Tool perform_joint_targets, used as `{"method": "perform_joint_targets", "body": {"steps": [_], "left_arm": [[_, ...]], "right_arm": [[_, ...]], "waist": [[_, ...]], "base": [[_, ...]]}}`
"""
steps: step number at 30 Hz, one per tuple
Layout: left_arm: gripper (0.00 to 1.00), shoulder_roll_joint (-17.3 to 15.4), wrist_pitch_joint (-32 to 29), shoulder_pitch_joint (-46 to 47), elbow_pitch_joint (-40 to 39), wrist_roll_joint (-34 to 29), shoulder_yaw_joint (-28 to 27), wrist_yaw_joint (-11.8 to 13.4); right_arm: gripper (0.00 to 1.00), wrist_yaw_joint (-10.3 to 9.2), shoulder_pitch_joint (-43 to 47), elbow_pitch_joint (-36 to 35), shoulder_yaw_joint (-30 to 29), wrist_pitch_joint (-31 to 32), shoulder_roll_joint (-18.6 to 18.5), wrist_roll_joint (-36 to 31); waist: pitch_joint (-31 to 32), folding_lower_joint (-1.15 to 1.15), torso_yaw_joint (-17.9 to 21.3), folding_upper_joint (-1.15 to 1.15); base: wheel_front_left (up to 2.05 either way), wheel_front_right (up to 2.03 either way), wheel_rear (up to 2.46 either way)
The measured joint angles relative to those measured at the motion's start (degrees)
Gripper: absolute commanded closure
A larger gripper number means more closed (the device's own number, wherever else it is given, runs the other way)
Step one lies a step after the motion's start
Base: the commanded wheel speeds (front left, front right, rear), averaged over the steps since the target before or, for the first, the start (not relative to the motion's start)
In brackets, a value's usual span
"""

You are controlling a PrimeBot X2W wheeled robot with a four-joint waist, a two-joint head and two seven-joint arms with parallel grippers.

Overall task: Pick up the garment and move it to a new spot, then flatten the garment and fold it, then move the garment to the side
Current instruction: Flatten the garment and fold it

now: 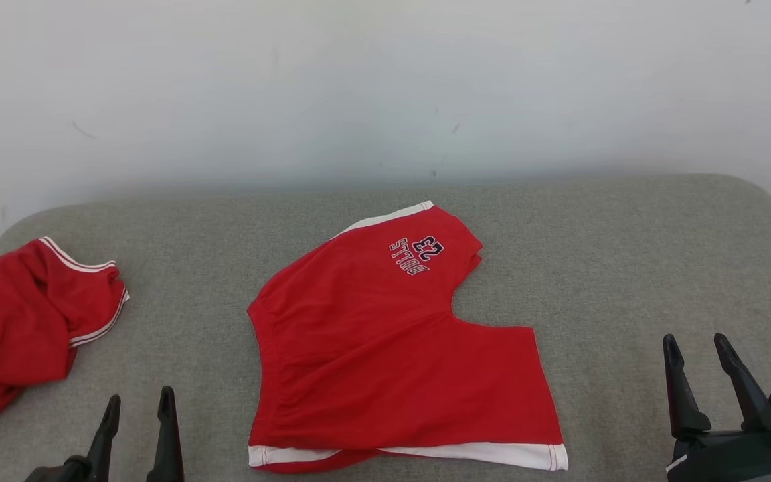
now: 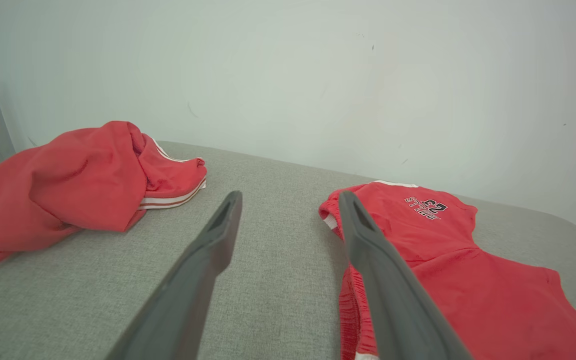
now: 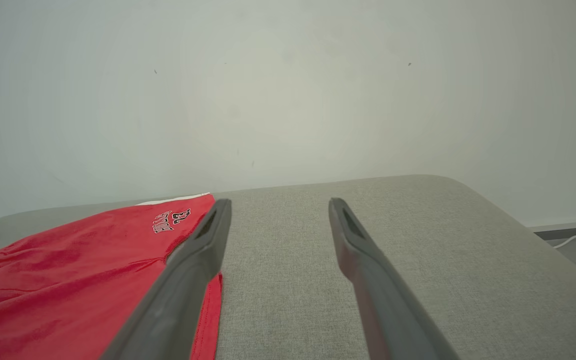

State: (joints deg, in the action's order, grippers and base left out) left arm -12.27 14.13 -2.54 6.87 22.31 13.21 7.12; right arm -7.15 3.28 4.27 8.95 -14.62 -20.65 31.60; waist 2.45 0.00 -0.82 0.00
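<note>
Grey padded surface [image 1: 613, 268] is backed by a white wall [image 1: 385, 80]. Red shorts [image 1: 372, 348] are spread nearly flat at its middle, print upward, one white hem toward the wall and the other at the near edge. They are probably laid there so both arms can reach them for folding. A second red garment [image 1: 17, 328] is left crumpled at the far left, well apart. The left gripper [image 1: 140, 395] and right gripper [image 1: 695, 338] are held low on either side, jaws apart and empty, touching nothing.
</note>
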Motion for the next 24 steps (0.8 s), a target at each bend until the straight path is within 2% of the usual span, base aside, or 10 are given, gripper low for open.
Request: {"method": "perform_joint_targets", "body": {"steps": [5, 24], "left_arm": [[0.0, 1.3, 0.0, -0.8, -0.4, 0.0, -0.8, 0.0], [0.0, 2.2, -0.7, -0.7, -1.2, 0.2, -1.7, 0.0]], "right_arm": [[0.0, 0.0, 0.0, -0.1, -0.3, 0.0, 1.0, 0.1], [0.0, 0.01, -0.3, -0.2, -0.8, 0.0, 5.0, 1.1]], "waist": [[-0.1, 0.0, -0.1, 0.0], [-0.9, 0.0, -0.1, 0.0]], "base": [[0.0, 0.0, 0.0], [0.0, 0.0, 0.0]]}}
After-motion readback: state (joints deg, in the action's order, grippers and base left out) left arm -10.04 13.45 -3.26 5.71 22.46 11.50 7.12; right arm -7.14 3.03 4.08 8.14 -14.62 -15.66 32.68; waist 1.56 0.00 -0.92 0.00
